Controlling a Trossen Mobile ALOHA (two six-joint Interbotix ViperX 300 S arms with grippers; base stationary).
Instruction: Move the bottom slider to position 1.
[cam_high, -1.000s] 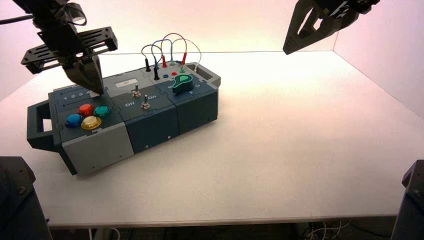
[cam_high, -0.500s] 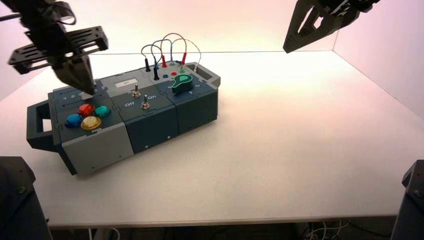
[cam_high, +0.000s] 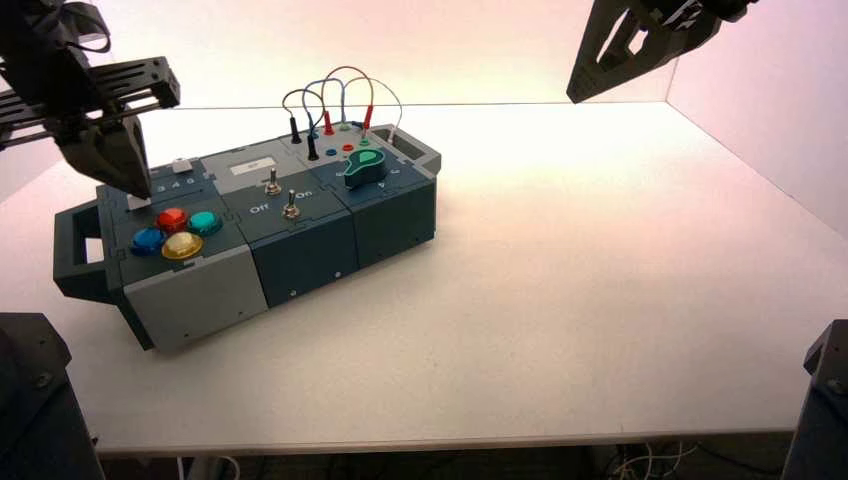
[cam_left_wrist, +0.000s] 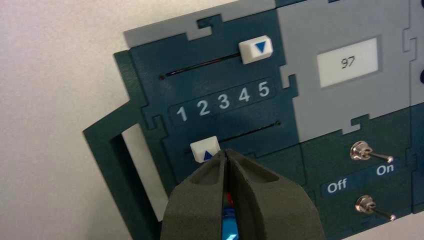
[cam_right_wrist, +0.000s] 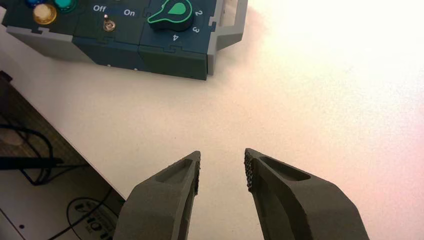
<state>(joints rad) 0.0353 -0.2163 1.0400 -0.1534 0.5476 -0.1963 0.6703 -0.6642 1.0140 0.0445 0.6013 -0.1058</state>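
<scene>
White plastic forms the bottom slider (cam_left_wrist: 205, 149), marked with a blue triangle, on the lower track of the box's (cam_left_wrist: 350, 55) slate-blue panel (cam_left_wrist: 145, 60). Its knob sits near the low-number end, between the lines of the 1 (cam_left_wrist: 182, 114) and the 2 (cam_left_wrist: 203, 107), with a little track showing past it on the 1 side. The printed row reads 1 2 3 4 5. The left gripper (cam_left_wrist: 226, 151) has its jaws pressed together, tips at the knob's side facing the higher numbers; touching or just beside, one cannot tell. The top slider (cam_left_wrist: 256, 49), also blue-marked, stands at the 5 end. A small display (cam_left_wrist: 348, 62) reads 97, and "Off" and "On" are lettered between two metal toggle switches (cam_left_wrist: 369, 151). Over the desk (cam_right_wrist: 150, 125), the right gripper (cam_right_wrist: 222, 167) waits apart from the box, jaws spread around nothing. Beside the green knob (cam_right_wrist: 172, 12), 2, 3 and 4 are legible.
</scene>
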